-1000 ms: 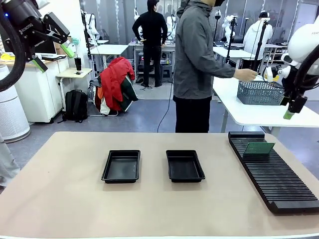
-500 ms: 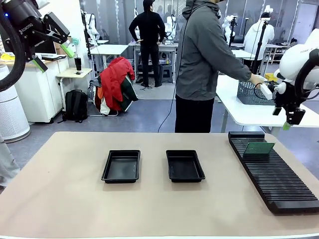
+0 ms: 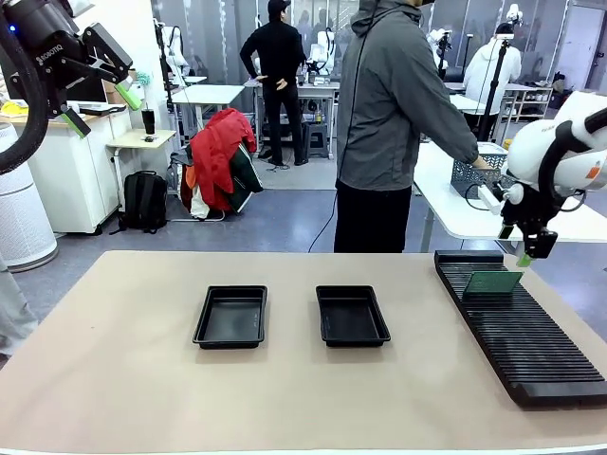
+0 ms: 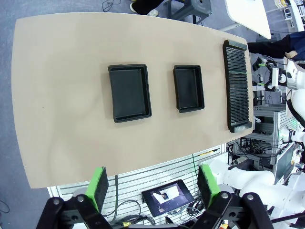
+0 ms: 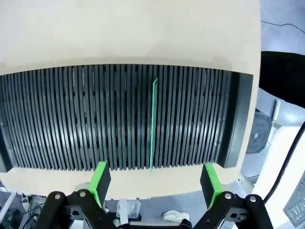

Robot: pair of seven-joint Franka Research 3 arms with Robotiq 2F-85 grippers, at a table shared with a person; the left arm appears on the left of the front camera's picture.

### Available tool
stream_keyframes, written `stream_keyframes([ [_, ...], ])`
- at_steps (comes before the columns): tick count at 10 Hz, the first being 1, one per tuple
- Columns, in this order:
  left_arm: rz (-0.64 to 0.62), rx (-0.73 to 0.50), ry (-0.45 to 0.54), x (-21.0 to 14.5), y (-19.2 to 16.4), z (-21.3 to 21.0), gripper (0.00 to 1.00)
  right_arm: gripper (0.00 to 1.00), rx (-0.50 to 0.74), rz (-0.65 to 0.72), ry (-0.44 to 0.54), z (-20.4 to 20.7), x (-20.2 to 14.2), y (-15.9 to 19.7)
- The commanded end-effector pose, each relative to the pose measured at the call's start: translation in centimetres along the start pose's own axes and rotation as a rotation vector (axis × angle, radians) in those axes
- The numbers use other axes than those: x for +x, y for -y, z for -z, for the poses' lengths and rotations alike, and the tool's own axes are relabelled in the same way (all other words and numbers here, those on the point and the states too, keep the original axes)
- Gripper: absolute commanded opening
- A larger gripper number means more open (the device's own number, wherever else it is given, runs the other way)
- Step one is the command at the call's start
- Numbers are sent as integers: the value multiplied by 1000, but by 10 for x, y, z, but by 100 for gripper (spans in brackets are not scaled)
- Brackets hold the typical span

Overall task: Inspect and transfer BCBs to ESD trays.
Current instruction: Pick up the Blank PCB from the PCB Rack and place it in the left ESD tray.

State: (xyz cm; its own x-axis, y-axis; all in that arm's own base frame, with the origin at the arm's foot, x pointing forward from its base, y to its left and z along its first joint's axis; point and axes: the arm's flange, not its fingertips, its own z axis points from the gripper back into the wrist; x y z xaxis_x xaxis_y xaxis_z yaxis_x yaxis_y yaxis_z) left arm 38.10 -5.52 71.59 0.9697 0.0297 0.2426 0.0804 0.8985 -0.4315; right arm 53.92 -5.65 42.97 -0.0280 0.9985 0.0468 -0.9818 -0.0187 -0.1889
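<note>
**Desk:** What are the fingers doing?

**Me:** On my left wrist feed the left gripper (image 4: 153, 187) is spread wide. Its green pads (image 4: 98, 187) are far apart with only air between them, high above the table (image 4: 57, 95). My right gripper (image 5: 155, 182) is released too, with its two pads wide apart and touching neither board nor rack. It hangs over the far end of the ribbed rack (image 5: 71, 119), near the board but clear of it.

**Desk:** And the board?

**Me:** One BCB (image 5: 153, 121) stands upright in a slot near the rack's far end. On the right wrist feed it lines up about midway between my open fingers. The left ESD tray (image 3: 230, 317) and the right ESD tray (image 3: 352, 315) sit side by side mid-table, well apart from the rack. Both show their black floors.

**Desk:** Anything you can't make out?

**Me:** The right wrist feed shows the board edge-on, a thin green line, so I cannot read its face. From the front it is too small for any detail. There the right gripper's fingers show apart, so I can tell they are open from that camera too. The frame's corner cuts off my left arm. A person (image 3: 389, 114) at the far side reaches toward a grey mesh basket (image 3: 467, 174), which my right arm partly hides.
</note>
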Motion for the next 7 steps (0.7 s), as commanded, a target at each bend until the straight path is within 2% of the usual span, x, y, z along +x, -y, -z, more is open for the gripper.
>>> stream_keyframes([
  [1, 3, 0, 3, 0, 0, 0, 100, 100, -8, -12, 22, 22, -1, 7],
  [7, 3, 0, 3, 0, 0, 0, 100, 100, 24, -9, 11, 70, 6, 14],
])
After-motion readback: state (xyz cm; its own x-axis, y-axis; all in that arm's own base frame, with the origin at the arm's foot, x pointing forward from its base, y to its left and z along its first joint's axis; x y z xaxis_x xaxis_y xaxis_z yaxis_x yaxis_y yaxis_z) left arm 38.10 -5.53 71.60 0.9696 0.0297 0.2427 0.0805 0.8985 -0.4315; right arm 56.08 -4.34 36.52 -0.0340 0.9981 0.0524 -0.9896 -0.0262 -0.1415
